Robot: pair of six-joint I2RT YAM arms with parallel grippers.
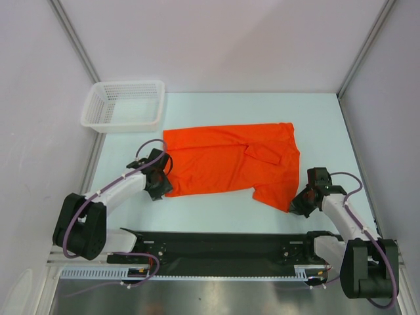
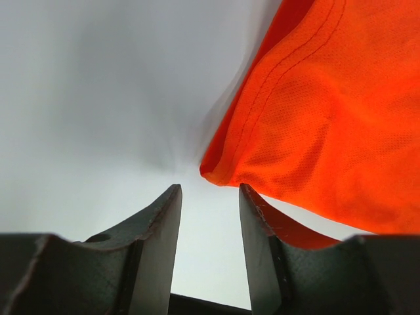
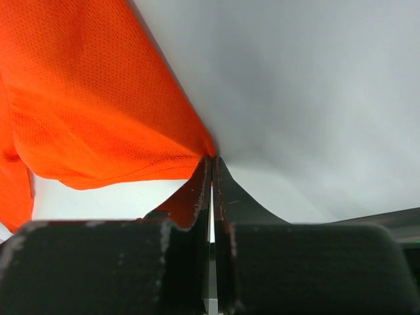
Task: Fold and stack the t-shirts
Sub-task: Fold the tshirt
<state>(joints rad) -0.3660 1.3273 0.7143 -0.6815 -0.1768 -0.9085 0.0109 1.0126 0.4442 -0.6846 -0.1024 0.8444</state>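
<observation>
Your left gripper (image 2: 209,190) stands part open and empty, with the near-left hem corner of the orange-red t-shirt (image 1: 223,164) just off its fingertips. The shirt lies mid table (image 1: 315,118), spread but rumpled, a sleeve flopped over it. Your right gripper (image 3: 211,161) is clamped on its near-right corner, the pinched edge hidden.

Right wrist view: the t-shirt (image 3: 98,98) runs off the top and left edges. Its corner vanishes between the closed tips of the right gripper (image 3: 210,159), so I cannot see how much cloth is pinched. Left wrist view: the table (image 2: 98,98) is a soft blur to me. Overhead, the left gripper (image 1: 162,188) hides its own fingertips beneath its body.
</observation>
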